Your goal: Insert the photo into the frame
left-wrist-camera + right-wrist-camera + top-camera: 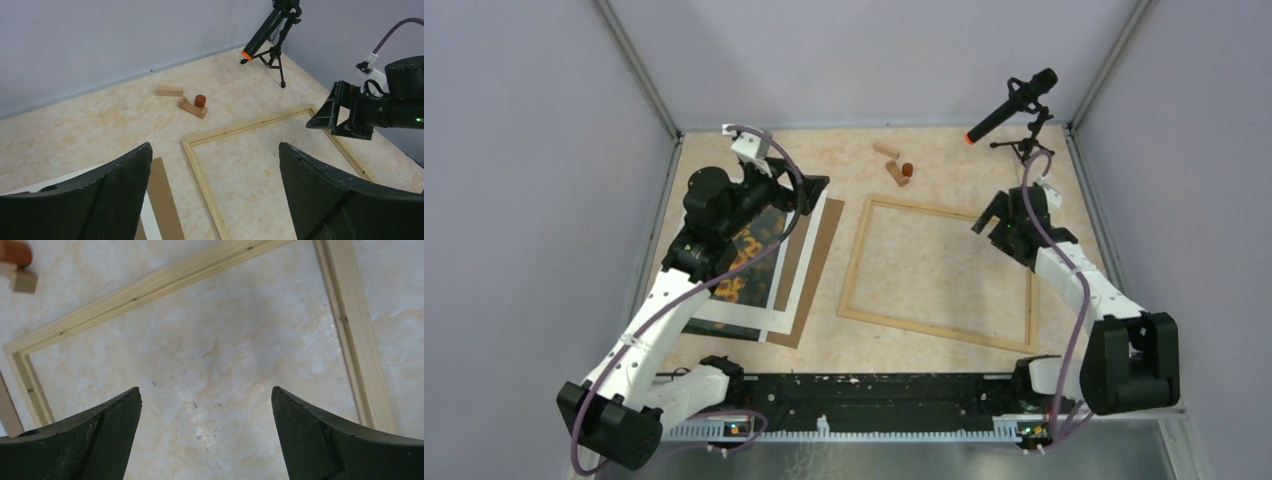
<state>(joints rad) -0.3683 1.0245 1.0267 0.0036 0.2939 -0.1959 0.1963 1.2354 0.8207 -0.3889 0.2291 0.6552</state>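
Surface [944,165]: beige marble; frame [856,257] lies bare, photo [752,250] apart at left.
Jaws: both pairs apart, empty.
Risk: flat photo; pinch may drag mat [784,325] or board [819,260].

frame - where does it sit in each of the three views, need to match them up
Top external: the frame lies flat, right of centre, empty.
Left wrist: centre to right, two corners and three rails showing.
Right wrist: fills the view, rails along the top, left and right.
Shared landmark: the wooden blocks just outside the frame's corner, mid-picture in left wrist, top left corner in right wrist.
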